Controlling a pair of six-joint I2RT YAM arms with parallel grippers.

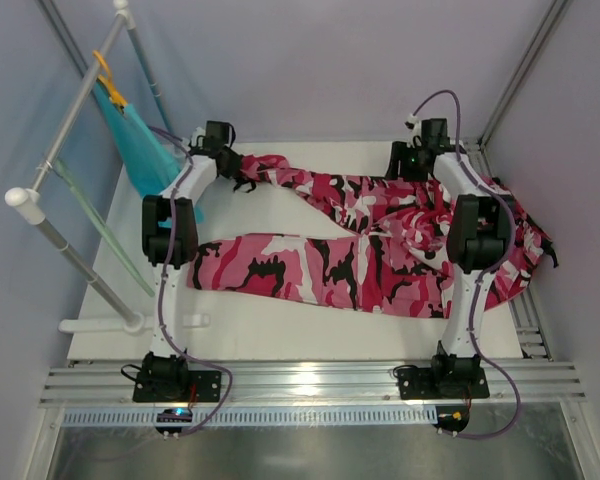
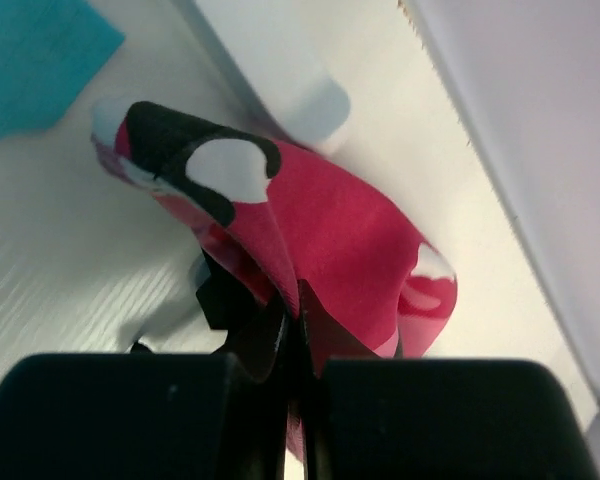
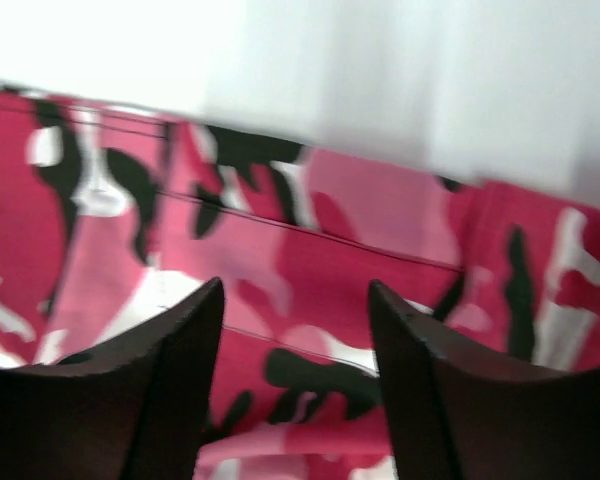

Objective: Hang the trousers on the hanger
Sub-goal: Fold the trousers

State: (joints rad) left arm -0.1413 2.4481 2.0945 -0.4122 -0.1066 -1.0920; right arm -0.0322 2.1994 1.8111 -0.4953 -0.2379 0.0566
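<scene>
My left gripper (image 2: 298, 320) is closed tight, jaws pressed together with a fold of the trousers (image 2: 330, 220) pinched between them; the cloth rises from the grip in a raised ridge ahead of the fingers. In the top view that gripper (image 1: 242, 172) sits at the far end of one trouser leg, near the back edge of the table (image 1: 270, 325). My right gripper (image 3: 295, 295) stands with its jaws apart and nothing between them. The camouflage cloth (image 3: 310, 230) lies directly below and ahead of both fingertips, but I cannot tell whether they touch it. The trousers (image 1: 320, 265) lie spread flat on the table, with the second leg running nearer the arm bases and the waist end bunched under my right arm. The hanger (image 1: 90, 215) is well apart from my left hand, off to its left, by the white rack (image 1: 70, 110). A teal garment (image 1: 140, 145) on an orange hanger (image 1: 105, 75) hangs from that rack, just beside my left wrist.
</scene>
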